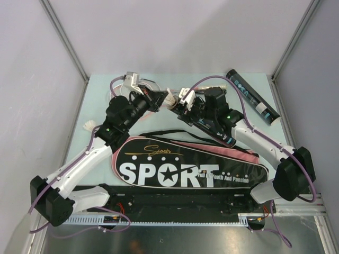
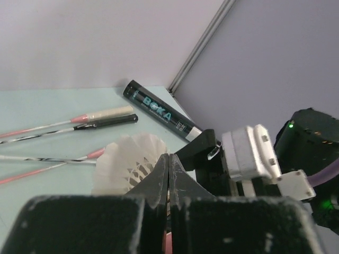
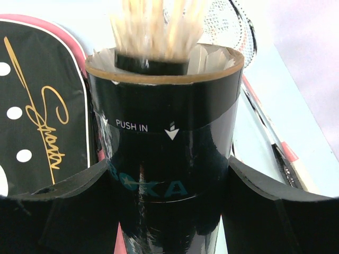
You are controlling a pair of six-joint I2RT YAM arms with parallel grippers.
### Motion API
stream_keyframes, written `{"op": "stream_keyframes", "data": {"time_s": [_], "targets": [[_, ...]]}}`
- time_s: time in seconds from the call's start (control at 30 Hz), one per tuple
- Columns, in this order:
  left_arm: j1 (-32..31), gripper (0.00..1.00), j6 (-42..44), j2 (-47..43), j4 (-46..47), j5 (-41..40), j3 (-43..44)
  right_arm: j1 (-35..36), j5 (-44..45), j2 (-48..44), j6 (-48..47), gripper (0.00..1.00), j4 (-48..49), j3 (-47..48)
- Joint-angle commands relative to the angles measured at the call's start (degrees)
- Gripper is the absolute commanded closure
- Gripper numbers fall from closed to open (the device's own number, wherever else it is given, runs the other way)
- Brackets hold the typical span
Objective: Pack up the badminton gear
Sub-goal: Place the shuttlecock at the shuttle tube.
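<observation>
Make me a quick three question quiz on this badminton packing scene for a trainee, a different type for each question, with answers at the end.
1. True or false: the right pincer grips a slanted tube with its mouth open.
2. What does the left pincer pinch? A) a racket handle B) a shuttlecock C) a bag strap
3. Fill in: the second tube lies at the far ____ corner of the table.

Key: 1 true; 2 B; 3 right.
</observation>
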Motion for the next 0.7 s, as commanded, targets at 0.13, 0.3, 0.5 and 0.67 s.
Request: {"op": "stream_keyframes", "data": {"time_s": [0.13, 0.3, 0.5, 0.67], "targets": [[-2.08, 0.99, -1.52, 3.92, 2.58, -3.88, -0.37, 0.88, -0.42, -2.58, 5.45, 0.82, 3.20, 1.27], [-4.37, 1.00, -6.18, 9.72, 5.57, 2.60, 1.22, 0.53, 0.56, -1.09, 3.27, 0.81, 6.02, 1.18], [1.77, 0.30, -15.06, 10.28, 10.49, 15.87, 0.17, -1.40, 1.15, 0.84, 2.29, 0.81, 8.57, 1.18], [13.01, 0.02, -15.07, -0.79, 5.97, 24.32, -3.79, -1.49, 3.98, 1.37, 4.40, 0.80, 4.63, 1.10]]}}
